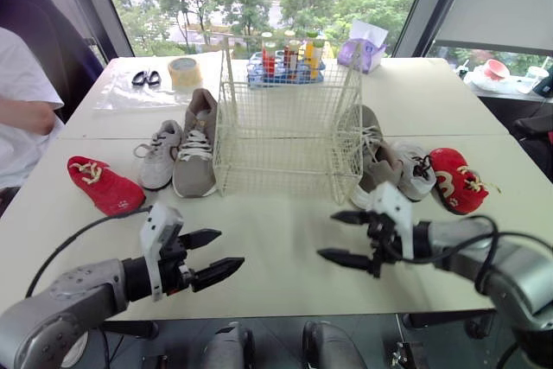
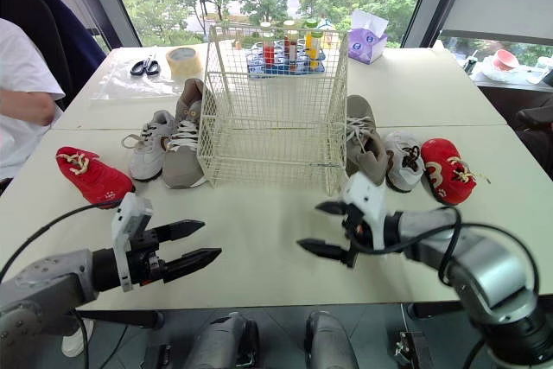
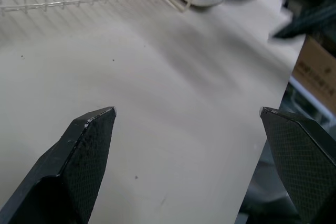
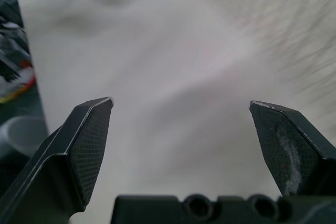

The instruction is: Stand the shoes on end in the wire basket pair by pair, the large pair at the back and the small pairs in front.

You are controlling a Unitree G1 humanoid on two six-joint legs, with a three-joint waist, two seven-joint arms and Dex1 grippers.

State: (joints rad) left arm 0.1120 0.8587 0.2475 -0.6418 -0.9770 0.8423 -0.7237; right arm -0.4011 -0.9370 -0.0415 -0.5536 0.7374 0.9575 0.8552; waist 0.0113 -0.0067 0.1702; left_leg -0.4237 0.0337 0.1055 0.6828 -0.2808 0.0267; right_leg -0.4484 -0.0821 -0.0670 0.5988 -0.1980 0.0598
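Note:
An empty white wire basket point(image 1: 285, 131) stands mid-table. To its left lie a large taupe shoe point(image 1: 197, 146), a small grey sneaker point(image 1: 160, 155) and a small red shoe point(image 1: 104, 185). On its right lie the matching large taupe shoe point(image 1: 373, 155), small grey sneaker point(image 1: 413, 170) and red shoe point(image 1: 456, 181). My left gripper point(image 1: 231, 248) hovers open over the bare table in front of the basket, holding nothing. Facing it, my right gripper point(image 1: 327, 236) is open and holds nothing, just in front of the right-hand shoes. Both wrist views show bare tabletop between the spread fingers point(image 3: 86, 145) point(image 4: 84, 140).
At the back of the table are scissors point(image 1: 145, 78), a tape roll point(image 1: 184, 73), a blue tray of bottles point(image 1: 287, 62) and a purple tissue box point(image 1: 363, 49). A person in a white shirt point(image 1: 22, 110) sits at the table's left edge. Windows lie behind.

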